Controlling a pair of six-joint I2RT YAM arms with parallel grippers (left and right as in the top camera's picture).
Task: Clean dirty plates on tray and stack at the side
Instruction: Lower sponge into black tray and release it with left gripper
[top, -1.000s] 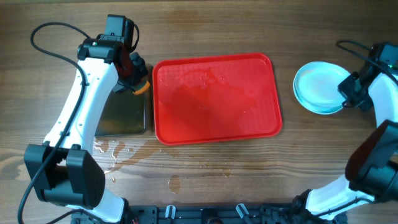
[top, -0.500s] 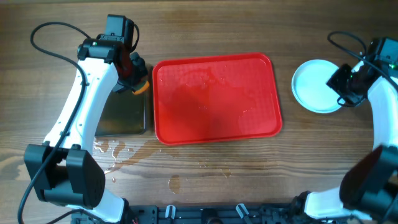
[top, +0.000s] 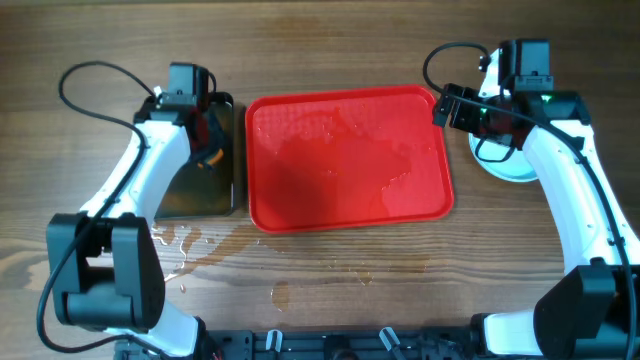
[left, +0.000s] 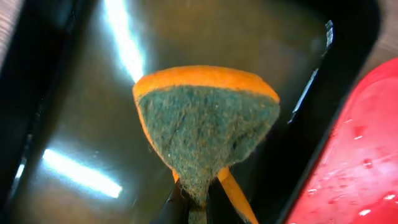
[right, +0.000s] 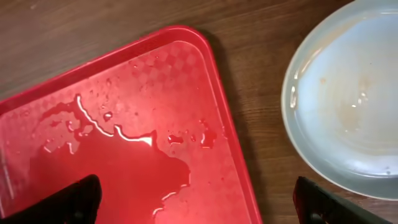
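Observation:
The red tray lies mid-table, wet, with nothing on it; its wet corner fills the right wrist view. A pale plate with faint brown smears rests on the wood just right of the tray. From overhead the plates are mostly hidden under my right arm. My right gripper hangs open over the tray's far right corner, fingertips spread wide and empty. My left gripper is shut on an orange sponge with a green scouring face, held over the black pan.
A black rectangular pan sits against the tray's left side, its dark glossy floor below the sponge. Water patches lie on the wood near the front left. The tray's rim borders the pan.
My right gripper has opened, left the plate on the table at the right, and swung left toward the tray's far right corner. The left arm shifted slightly over the pan with the sponge.

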